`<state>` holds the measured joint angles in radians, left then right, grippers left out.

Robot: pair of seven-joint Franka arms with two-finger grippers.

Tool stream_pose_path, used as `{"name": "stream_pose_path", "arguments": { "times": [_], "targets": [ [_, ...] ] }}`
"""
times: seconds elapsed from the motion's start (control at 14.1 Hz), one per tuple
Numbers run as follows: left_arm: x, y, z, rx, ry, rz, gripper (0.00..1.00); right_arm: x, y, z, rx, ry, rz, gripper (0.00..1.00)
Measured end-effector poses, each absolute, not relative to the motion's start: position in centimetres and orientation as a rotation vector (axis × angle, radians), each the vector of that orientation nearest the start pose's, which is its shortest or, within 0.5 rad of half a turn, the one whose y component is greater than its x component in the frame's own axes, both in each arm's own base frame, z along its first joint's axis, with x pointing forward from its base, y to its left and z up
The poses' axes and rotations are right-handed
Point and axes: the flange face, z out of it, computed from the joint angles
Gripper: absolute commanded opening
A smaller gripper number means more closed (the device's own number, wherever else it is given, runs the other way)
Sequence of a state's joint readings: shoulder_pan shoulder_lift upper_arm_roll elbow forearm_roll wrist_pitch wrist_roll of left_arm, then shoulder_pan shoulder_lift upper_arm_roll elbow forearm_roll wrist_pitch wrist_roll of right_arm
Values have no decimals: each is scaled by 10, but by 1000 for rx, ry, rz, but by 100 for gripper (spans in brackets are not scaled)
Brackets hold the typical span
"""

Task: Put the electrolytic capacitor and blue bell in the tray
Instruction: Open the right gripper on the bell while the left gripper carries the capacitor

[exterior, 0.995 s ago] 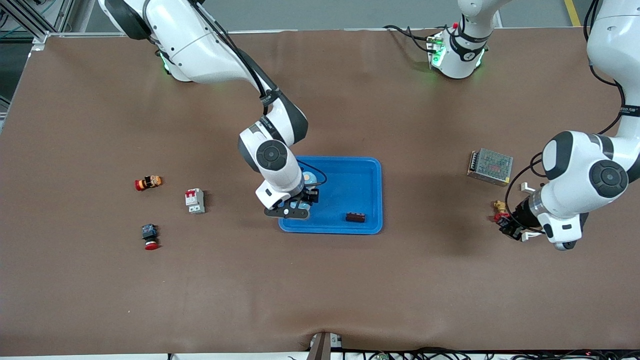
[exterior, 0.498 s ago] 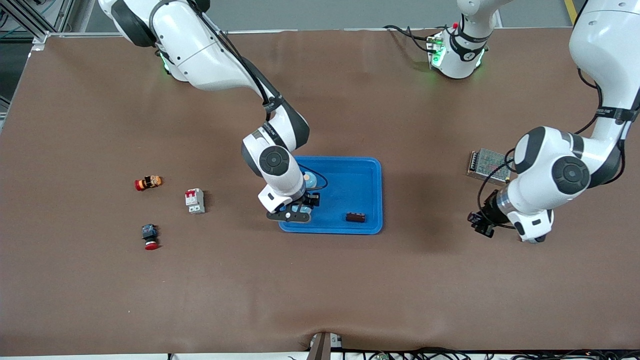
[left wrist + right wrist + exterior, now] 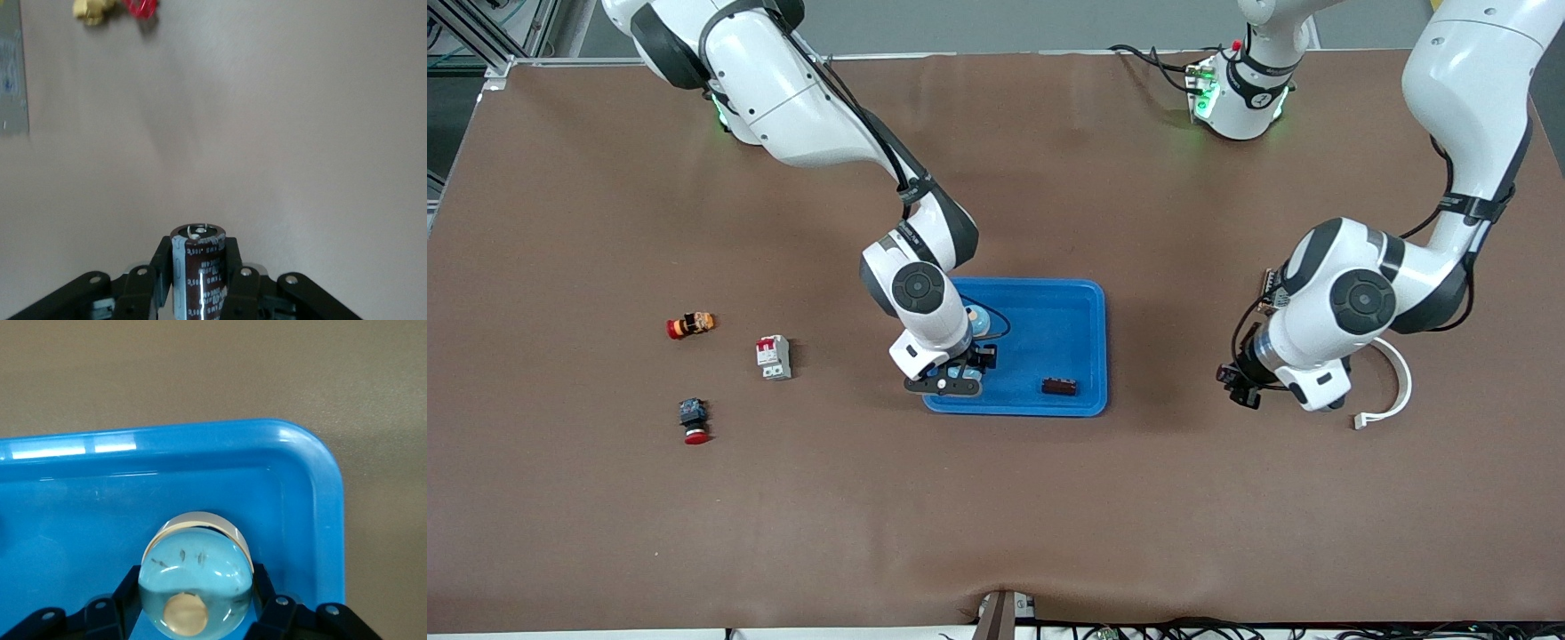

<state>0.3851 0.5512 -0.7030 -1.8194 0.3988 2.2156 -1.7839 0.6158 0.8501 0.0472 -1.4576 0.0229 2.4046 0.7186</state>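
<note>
Right wrist view shows the right gripper pinching the blue bell between its fingers inside the tray, while the left gripper fingers clamp the electrolytic capacitor over bare surface.

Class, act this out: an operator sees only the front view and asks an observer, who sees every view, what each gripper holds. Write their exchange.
Operator: The left gripper is over bare table between the tray and the left arm's end. Is it carrying anything?
Observer: Yes. Its wrist view shows an electrolytic capacitor with a dark brown sleeve, clamped upright between the fingers.
Operator: The right gripper is at the tray, but the arm hides its load. What is it?
Observer: The blue bell, a translucent blue dome, gripped inside the tray close to a rounded corner. I cannot tell whether it touches the floor.
</note>
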Motion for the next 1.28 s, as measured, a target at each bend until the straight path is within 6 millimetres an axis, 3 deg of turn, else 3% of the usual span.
{"name": "stream_pose_path", "arguments": {
  "times": [0.07,0.5,0.78,1.0,1.28],
  "targets": [
    [621,-162,292,-2490,-1941,45,0,579,444,185,-3038,133,-67,100],
    [611,-207,296,-2345,-2177,27,0,585,443,191,-3038,132,-94,100],
    [594,-251,294,-2277,-2237,-26,0,587,445,210,-3048,128,-75,100],
    [579,-282,294,-2243,-2272,-22,0,584,445,250,-3076,121,-24,100],
    [561,-316,293,-2211,-2302,-15,0,574,438,330,-3111,92,33,100]
  ]
}}
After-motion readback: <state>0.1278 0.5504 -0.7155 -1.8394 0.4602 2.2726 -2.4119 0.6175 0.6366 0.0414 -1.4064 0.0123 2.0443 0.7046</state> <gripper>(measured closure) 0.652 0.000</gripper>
